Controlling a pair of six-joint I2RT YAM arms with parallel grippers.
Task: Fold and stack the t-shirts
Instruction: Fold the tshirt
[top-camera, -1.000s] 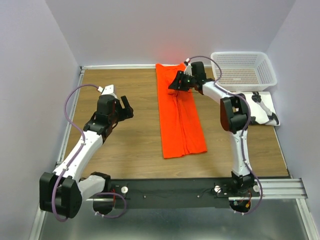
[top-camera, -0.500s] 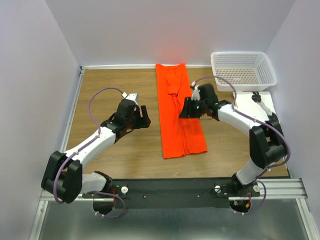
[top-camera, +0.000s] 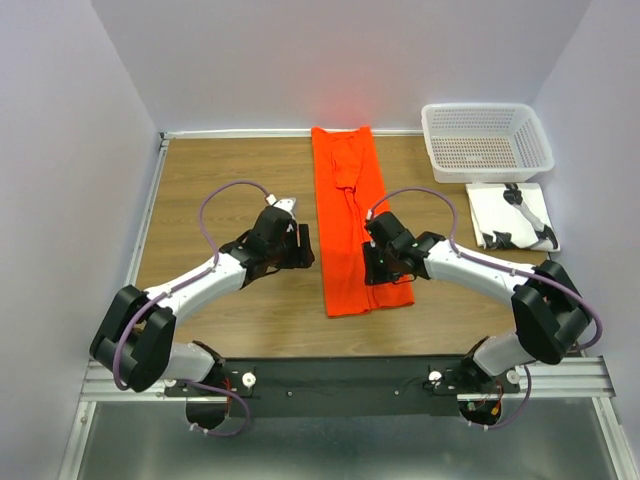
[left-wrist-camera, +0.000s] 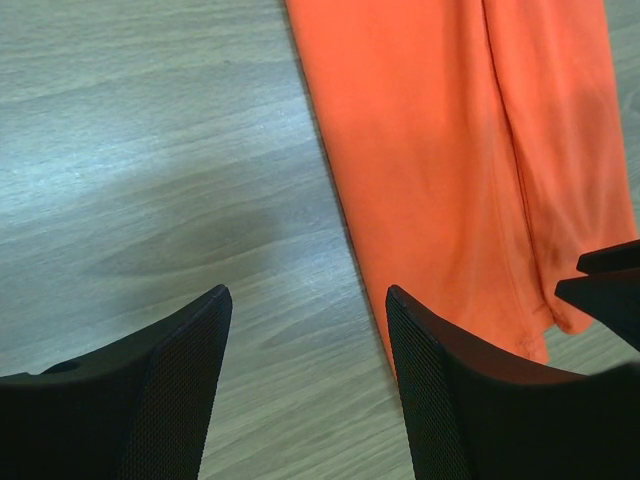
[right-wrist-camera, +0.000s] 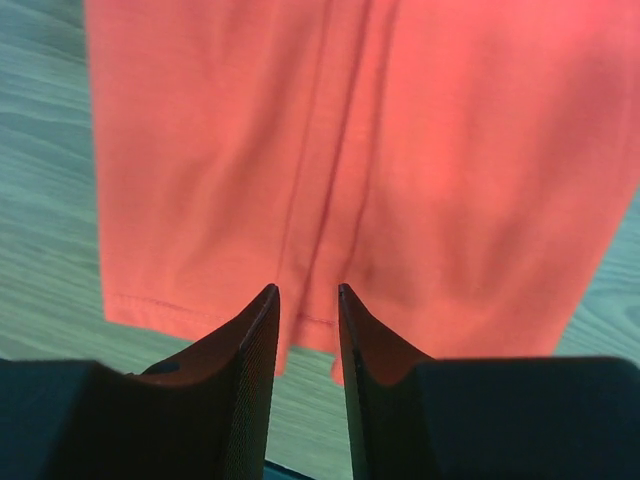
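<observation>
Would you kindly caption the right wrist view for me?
Right gripper, fingers narrowly apart, poised over the orange t-shirt hem.

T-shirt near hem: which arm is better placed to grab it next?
Right, likely. The right pincer hovers at the near hem of the t-shirt, jaws slightly apart. The left pincer is open over table beside its left edge.

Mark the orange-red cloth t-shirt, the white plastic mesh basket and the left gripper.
orange-red cloth t-shirt (top-camera: 345, 230), top view, left half, mid-length.
white plastic mesh basket (top-camera: 475, 107), top view, far rim.
left gripper (left-wrist-camera: 306, 300), left wrist view, midway between its black fingertips.
</observation>
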